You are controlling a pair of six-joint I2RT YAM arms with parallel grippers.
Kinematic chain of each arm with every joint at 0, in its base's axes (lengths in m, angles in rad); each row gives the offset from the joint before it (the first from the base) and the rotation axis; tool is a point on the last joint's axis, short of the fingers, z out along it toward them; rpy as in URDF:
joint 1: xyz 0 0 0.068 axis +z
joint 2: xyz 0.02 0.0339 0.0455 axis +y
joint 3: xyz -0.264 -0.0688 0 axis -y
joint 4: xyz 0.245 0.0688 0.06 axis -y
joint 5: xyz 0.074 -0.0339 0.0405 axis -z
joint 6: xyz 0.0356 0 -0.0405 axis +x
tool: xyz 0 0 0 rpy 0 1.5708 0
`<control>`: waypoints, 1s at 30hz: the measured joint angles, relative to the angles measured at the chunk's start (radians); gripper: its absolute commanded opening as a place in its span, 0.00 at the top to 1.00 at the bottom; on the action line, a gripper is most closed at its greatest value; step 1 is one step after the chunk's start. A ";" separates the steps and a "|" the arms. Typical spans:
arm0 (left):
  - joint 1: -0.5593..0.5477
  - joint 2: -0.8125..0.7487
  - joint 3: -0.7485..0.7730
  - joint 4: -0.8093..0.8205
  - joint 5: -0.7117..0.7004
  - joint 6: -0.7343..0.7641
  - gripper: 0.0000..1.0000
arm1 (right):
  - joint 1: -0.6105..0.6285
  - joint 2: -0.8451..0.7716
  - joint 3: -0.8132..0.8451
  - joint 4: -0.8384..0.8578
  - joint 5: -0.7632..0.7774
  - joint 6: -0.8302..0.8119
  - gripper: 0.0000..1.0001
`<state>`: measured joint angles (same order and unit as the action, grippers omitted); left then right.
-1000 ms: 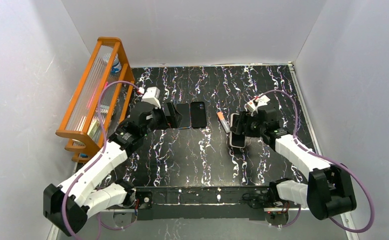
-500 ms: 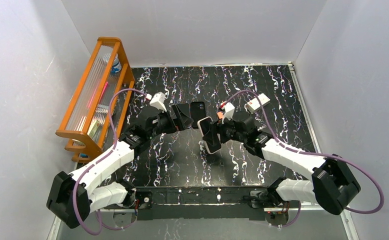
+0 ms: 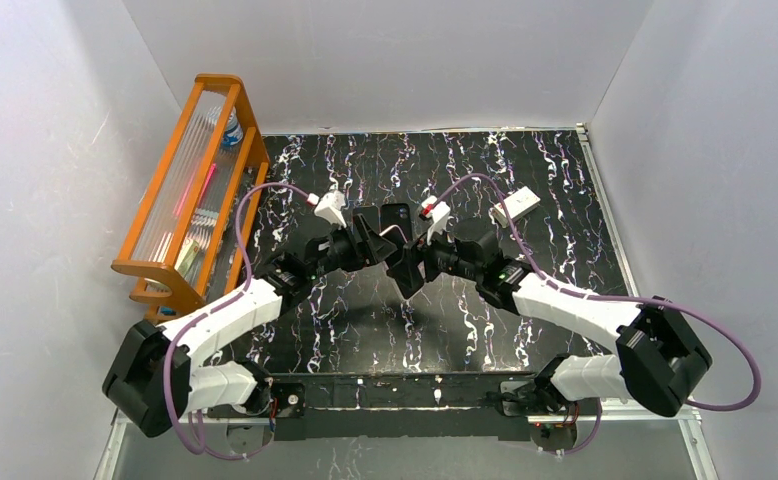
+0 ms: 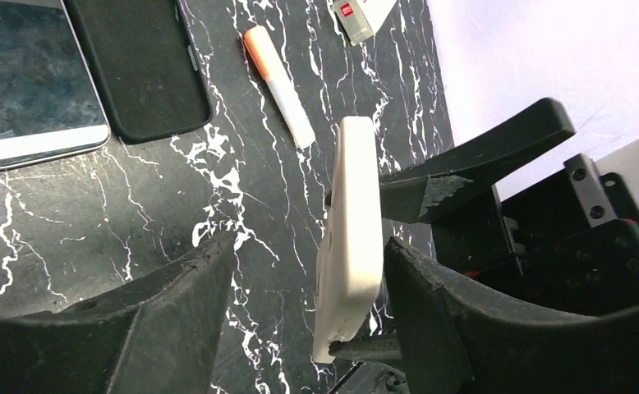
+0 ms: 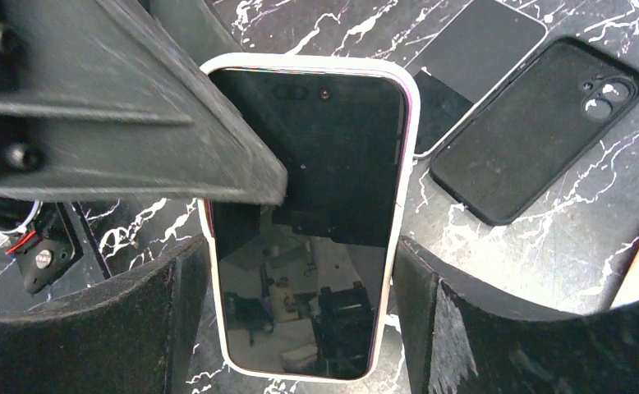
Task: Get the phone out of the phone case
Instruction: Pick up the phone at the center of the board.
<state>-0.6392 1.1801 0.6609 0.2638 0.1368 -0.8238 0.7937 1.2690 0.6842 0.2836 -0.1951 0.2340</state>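
A phone in a white case [image 5: 316, 164] is held off the table at the centre [image 3: 405, 272]. My right gripper [image 5: 298, 254] is shut on its long edges, screen facing its camera. My left gripper [image 4: 308, 263] is open and straddles the case [image 4: 353, 238], seen edge-on; the case lies against its right finger, with a gap to the left finger. One left finger overlaps the phone's upper left corner in the right wrist view. From above, the left gripper [image 3: 377, 248] and right gripper [image 3: 423, 262] meet tip to tip.
On the table behind lie a bare phone [image 4: 29, 82], an empty black case [image 4: 140, 70], an orange-and-white marker [image 4: 279, 86] and a small white box [image 3: 517, 205]. An orange rack [image 3: 190, 180] stands at the left edge.
My right gripper carried the cased phone from the right side to the centre and raised it. My left gripper moved right and closed in around the phone.
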 measured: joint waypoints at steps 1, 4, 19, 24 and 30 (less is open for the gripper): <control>-0.003 0.006 0.000 0.005 0.002 -0.003 0.44 | 0.000 0.003 0.002 0.011 -0.002 -0.003 0.99; -0.013 0.028 0.000 0.027 0.011 -0.014 0.50 | 0.000 0.019 0.012 0.032 -0.014 -0.008 0.99; 0.008 0.036 -0.079 0.211 0.031 -0.147 1.00 | -0.002 0.051 0.033 0.093 0.013 -0.002 0.38; 0.002 0.029 -0.092 0.290 0.032 -0.217 1.00 | -0.042 -0.028 -0.005 0.117 -0.018 0.053 0.17; 0.034 0.023 -0.109 0.327 -0.055 -0.246 1.00 | -0.173 -0.175 -0.066 0.149 -0.002 0.229 0.08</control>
<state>-0.6056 1.2026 0.5518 0.5911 0.0822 -1.0698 0.6205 1.0939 0.6186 0.4328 -0.1974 0.4633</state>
